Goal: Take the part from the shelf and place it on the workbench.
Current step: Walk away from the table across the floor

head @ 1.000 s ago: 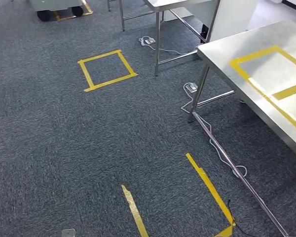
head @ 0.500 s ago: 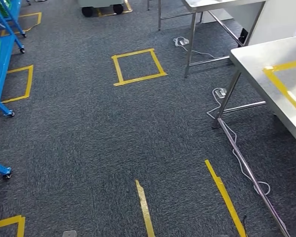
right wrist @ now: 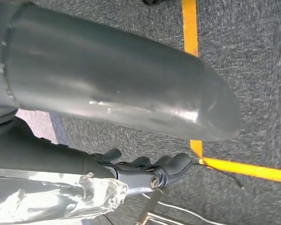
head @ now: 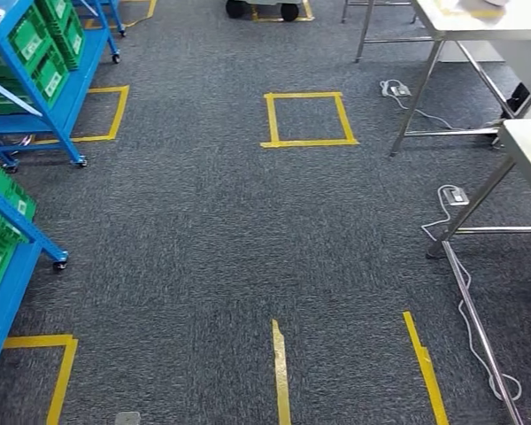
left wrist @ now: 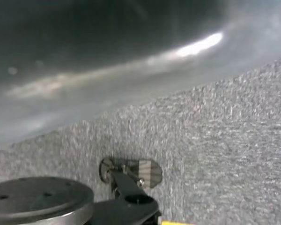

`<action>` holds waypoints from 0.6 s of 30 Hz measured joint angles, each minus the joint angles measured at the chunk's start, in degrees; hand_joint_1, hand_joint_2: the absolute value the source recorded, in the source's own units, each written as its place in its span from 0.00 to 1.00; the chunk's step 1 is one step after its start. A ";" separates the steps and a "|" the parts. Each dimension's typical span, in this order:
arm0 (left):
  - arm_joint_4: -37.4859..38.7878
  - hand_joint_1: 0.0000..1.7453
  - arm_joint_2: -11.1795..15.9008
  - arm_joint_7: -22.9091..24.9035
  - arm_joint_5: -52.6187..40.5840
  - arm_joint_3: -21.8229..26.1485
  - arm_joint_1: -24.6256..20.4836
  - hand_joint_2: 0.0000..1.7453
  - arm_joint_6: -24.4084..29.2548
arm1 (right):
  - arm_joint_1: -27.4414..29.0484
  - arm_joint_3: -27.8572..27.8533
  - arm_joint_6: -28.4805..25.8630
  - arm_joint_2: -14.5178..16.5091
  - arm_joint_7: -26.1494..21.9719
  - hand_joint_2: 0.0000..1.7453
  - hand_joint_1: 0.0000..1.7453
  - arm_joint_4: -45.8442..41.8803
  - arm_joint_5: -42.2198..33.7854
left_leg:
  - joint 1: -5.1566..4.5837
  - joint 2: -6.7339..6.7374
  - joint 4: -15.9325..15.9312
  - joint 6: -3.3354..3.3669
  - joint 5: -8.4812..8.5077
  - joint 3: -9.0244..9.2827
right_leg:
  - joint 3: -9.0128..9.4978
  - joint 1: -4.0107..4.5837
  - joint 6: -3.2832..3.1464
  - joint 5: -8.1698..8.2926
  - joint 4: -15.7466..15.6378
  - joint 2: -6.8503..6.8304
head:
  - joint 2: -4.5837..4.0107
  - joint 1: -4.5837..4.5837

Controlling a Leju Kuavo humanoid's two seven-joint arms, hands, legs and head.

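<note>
Head high, facing down; wrists close above carpet (head: 203, 239).

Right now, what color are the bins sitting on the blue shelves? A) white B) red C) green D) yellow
C: in the head view the bins on the blue shelves at the left are green with small white labels, while the yellow in the scene is tape marking squares on the carpet.

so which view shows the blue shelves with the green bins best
The head view: the blue shelves stand along the left of the carpet, with green bins on their tiers. The left wrist view is blurred carpet and shows nothing of them; the right wrist view shows the right hand over carpet and yellow tape.
</note>
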 joint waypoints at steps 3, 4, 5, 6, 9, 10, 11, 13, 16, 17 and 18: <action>0.00 0.00 -0.04 0.04 0.00 -0.14 0.16 0.00 0.06 | 0.01 0.42 -0.50 -0.19 0.31 0.00 0.00 0.02 1.15 | -0.23 -2.43 0.20 -0.04 -0.02 0.05 | 2.57 0.02 -0.48 5.04 -6.18 1.01 | 0.00 0.03; 0.00 0.00 -0.05 0.04 0.00 -0.20 0.11 0.00 0.06 | 0.00 0.66 -0.67 -0.27 0.45 0.00 0.00 0.02 1.59 | -0.34 -3.13 0.43 -0.17 -0.10 -0.04 | 4.16 -0.05 -0.72 6.70 -9.75 2.29 | 0.00 0.02; 0.00 0.00 -0.06 0.05 -0.01 -0.26 0.03 0.00 0.06 | -0.01 0.93 -0.80 -0.34 0.55 0.00 0.00 0.04 1.88 | -0.39 -3.82 0.73 -0.35 -0.19 -0.28 | 5.56 -0.15 -0.89 7.49 -12.70 3.39 | 0.00 0.02; 0.00 0.00 -0.07 0.06 -0.02 -0.33 -0.03 0.00 0.05 | -0.01 1.17 -0.91 -0.39 0.65 0.00 0.00 0.08 2.08 | -0.38 -4.42 0.99 -0.62 -0.19 -0.62 | 6.40 -0.18 -1.03 7.64 -14.40 4.23 | 0.00 0.00; 0.03 0.00 0.09 0.10 -0.07 -0.43 0.14 0.00 0.05 | 0.03 1.65 -1.27 -0.50 0.87 0.00 0.00 0.24 2.56 | -0.21 -5.62 1.47 -1.58 -0.14 -1.42 | 7.24 -0.29 -1.43 7.25 -15.48 3.30 | 0.00 0.00; 0.05 0.00 0.13 0.11 -0.07 -0.44 0.22 0.00 0.05 | 0.02 1.79 -1.38 -0.54 0.90 0.00 0.00 0.28 2.73 | -0.25 -4.78 2.18 -1.95 -0.60 -1.75 | 7.48 -0.41 -1.66 7.26 -15.66 2.67 | 0.00 -0.19; 0.08 0.00 0.16 0.11 -0.07 -0.45 0.21 0.00 0.06 | 0.03 1.96 -1.44 -0.57 0.89 0.00 0.00 0.33 2.86 | -0.27 -3.40 3.93 -2.35 -1.62 -2.56 | 7.78 -0.55 -1.91 7.21 -15.86 1.94 | 0.00 -0.44; 0.09 0.00 0.07 0.11 -0.07 -0.48 0.04 0.00 0.01 | 0.17 2.25 -1.50 -0.61 0.90 0.00 0.00 0.42 3.04 | 0.02 -0.43 10.61 -3.15 -4.65 -5.98 | 8.36 -0.50 -2.27 6.78 -15.97 0.25 | 0.00 -0.92; 0.09 0.00 0.07 0.11 -0.05 -0.57 0.13 0.00 -0.26 | 0.42 2.49 -1.59 -0.66 1.11 0.00 0.00 0.46 3.46 | 0.64 0.73 17.33 -3.70 -5.51 -9.95 | 9.41 -0.45 -2.23 5.80 -15.97 -2.31 | 0.00 -0.97; 0.09 0.00 0.09 0.12 -0.05 -0.63 0.24 0.00 -0.31 | 0.42 2.57 -1.63 -0.67 1.19 0.00 0.00 0.47 3.58 | 0.74 0.99 15.75 -3.68 -3.76 -9.36 | 9.92 -0.46 -2.09 5.41 -15.97 -3.01 | 0.00 -0.97; 0.09 0.00 0.13 0.12 -0.04 -0.69 0.32 0.00 -0.34 | 0.41 2.68 -1.67 -0.67 1.22 0.00 0.00 0.48 3.67 | 0.74 1.74 12.45 -3.50 -1.36 -7.88 | 10.47 -0.47 -1.90 4.94 -15.98 -3.69 | 0.00 -0.98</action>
